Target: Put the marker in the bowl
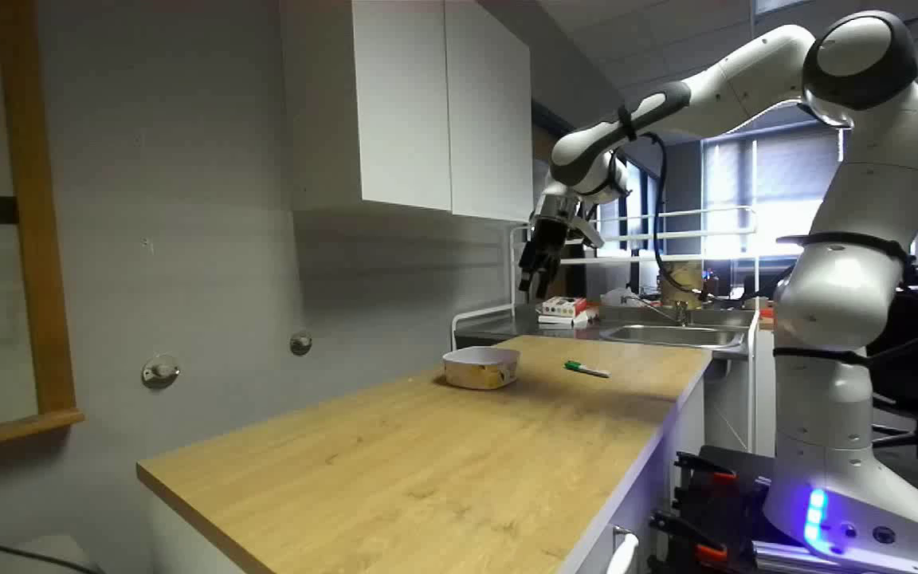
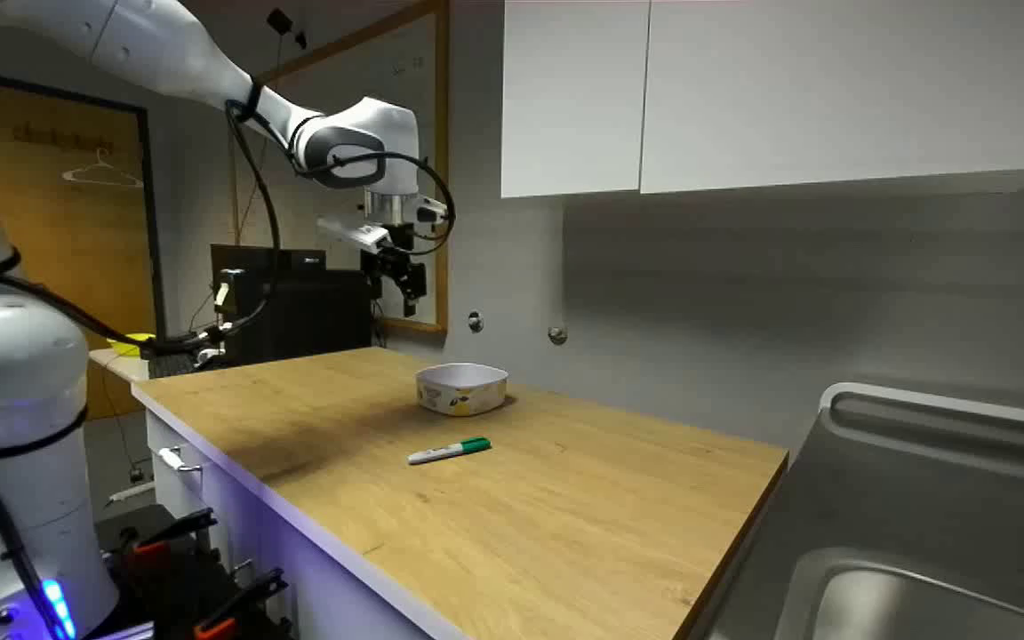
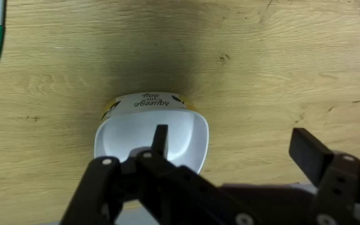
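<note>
Because the marker (image 1: 587, 369) lies loose on the wood-grained surface (image 1: 395, 462), near the bowl (image 1: 471, 375) yet apart from it, the task looks to be at its very start in an exterior view, where the gripper (image 1: 534, 288) hangs well above that surface, pointing down. In an exterior view that shows the green cap (image 2: 476, 444) of the marker clearly, the capped end is the one nearer the bowl, which stands upright on its base; the gripper hangs high, touching neither, and it is too small and dark there for its opening to be read well. What those views leave uncertain, the wrist view settles: the fingers (image 3: 311, 153) are spread wide, with nothing pinched between them. One of them hides part of the bowl's whitish inside, and the portion that shows has no marker in it. Up in the corner, cut off by the edge of the view, only part of the marker appears, well apart from the fingers and not in the gap between them. As far as can be judged, neither the picking up nor the placing is done; left to do are lining up over the marker, coming down around it, closing, lifting, carrying it across to the bowl and letting go inside.
</note>
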`<state>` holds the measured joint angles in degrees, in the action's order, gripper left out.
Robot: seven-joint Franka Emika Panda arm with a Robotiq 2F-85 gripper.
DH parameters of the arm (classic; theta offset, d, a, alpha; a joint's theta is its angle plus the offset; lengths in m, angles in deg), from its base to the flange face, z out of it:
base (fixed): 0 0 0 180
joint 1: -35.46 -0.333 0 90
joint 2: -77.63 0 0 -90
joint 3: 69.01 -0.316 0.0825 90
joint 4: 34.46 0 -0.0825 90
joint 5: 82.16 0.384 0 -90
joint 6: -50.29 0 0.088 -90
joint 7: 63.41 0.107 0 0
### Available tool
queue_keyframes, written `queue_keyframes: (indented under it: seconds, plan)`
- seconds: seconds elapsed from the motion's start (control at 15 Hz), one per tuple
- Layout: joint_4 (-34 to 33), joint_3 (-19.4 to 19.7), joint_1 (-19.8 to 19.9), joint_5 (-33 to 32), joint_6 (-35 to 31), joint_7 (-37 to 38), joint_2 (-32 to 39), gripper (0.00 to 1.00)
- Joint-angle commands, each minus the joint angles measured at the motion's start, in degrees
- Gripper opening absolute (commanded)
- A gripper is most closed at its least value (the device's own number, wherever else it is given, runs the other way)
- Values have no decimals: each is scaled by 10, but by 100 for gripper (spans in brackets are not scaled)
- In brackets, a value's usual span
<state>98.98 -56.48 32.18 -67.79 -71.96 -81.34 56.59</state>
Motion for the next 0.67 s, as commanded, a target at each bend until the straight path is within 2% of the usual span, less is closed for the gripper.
queue_keyframes:
  seconds: [0.0,0.6]
  plan:
    - [-1,-13,14,6,2,-4,1,100]
    - [-10,-10,21,2,-8,-9,17,100]
